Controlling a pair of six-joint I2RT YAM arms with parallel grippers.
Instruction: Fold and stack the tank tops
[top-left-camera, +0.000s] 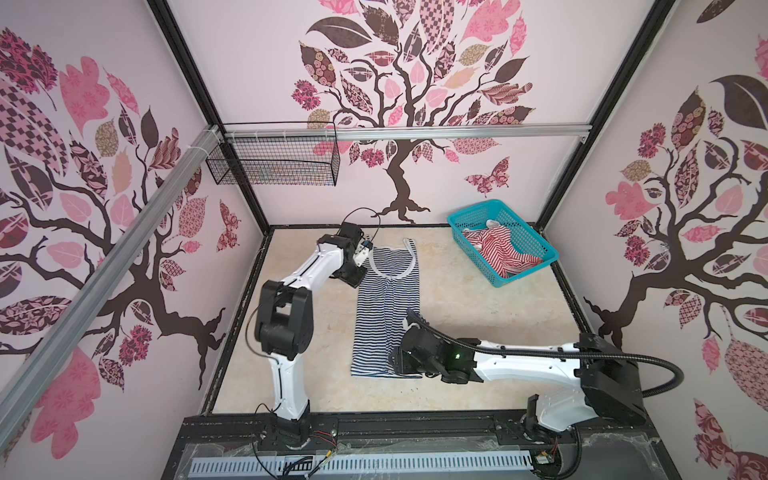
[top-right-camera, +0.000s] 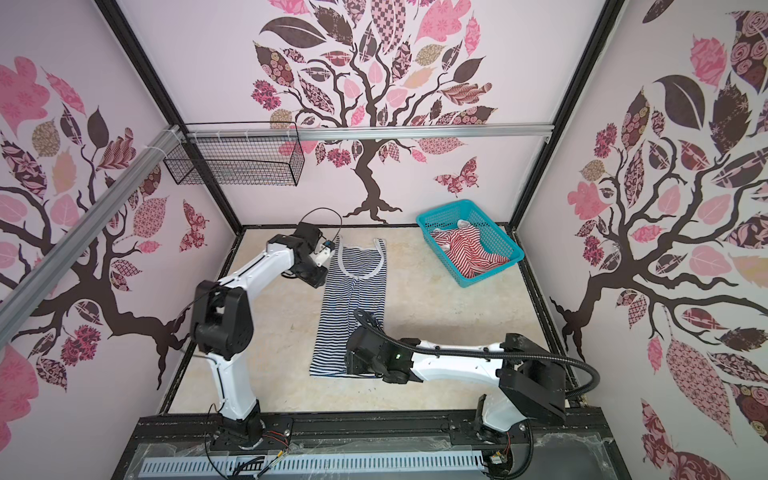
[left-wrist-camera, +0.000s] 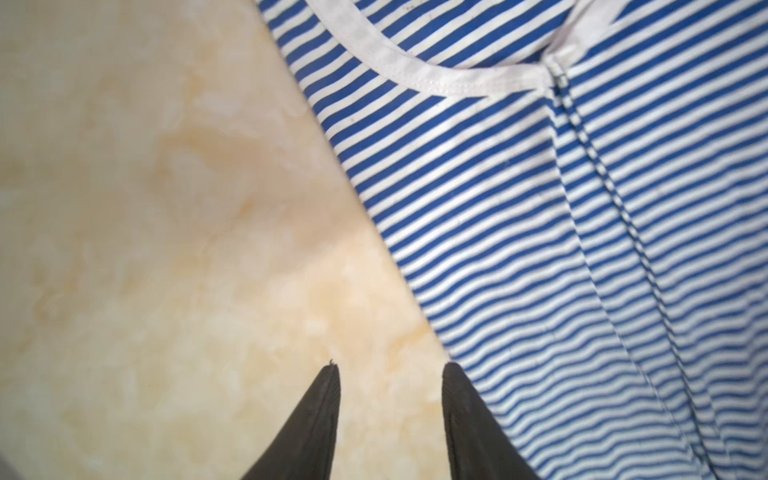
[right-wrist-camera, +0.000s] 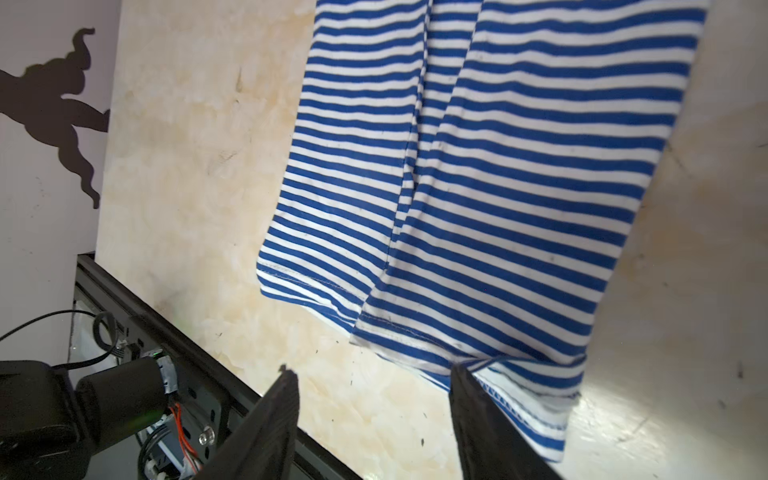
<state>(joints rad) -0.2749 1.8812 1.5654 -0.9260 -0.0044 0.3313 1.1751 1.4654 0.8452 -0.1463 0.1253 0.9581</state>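
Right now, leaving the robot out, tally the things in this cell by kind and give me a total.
Tank tops: 2, the navy-and-white top spread on the table, the red-and-white top bunched in the teal basket.
Baskets: 2, the teal basket on the table and the black wire basket hung at the back rail.
Total: 4.

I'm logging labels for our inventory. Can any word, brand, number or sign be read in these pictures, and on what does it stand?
None: no readable text in any view.
navy-and-white tank top: only stripes and white edging, no tag or print showing.
red-and-white tank top: crumpled in the teal basket, no print showing.
back wall: only tree, leaf and butterfly patterns, no lettering.
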